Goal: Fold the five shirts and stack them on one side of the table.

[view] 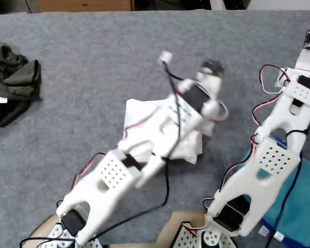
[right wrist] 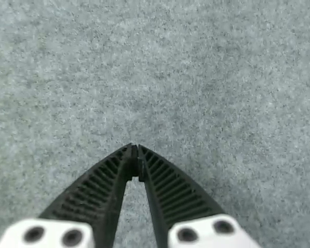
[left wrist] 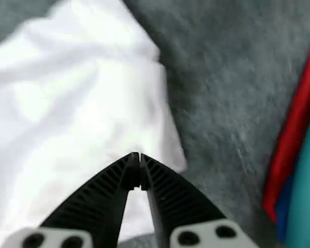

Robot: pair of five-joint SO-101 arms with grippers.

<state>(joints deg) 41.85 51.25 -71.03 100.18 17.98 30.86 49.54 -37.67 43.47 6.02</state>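
My left gripper (left wrist: 139, 173) has its black ribbed fingers pressed together at the tips, and I see no cloth caught between them. It hangs over the folded white cotton shirt (left wrist: 67, 103), near that shirt's edge where the cloth gives way to the grey felt table cover (left wrist: 232, 77). From the high view, the white shirt (view: 139, 116) lies about mid-table as a rough rectangle, and my left arm (view: 119, 170) stretches diagonally across it from the near edge.

My right gripper (right wrist: 135, 163) is also closed tip to tip, holding nothing, above bare grey felt. The right arm (view: 279, 150) runs along the table's right side, well apart from the white shirt.

1 crumpled olive-green shirt (view: 13, 82) sits unfolded at the far left. 1 flat teal shirt (view: 299, 206) lies at the near right corner, partly under the right arm. The left wrist view catches its edge beside a red strip of fabric (left wrist: 294, 134); I cannot tell what that strip belongs to.
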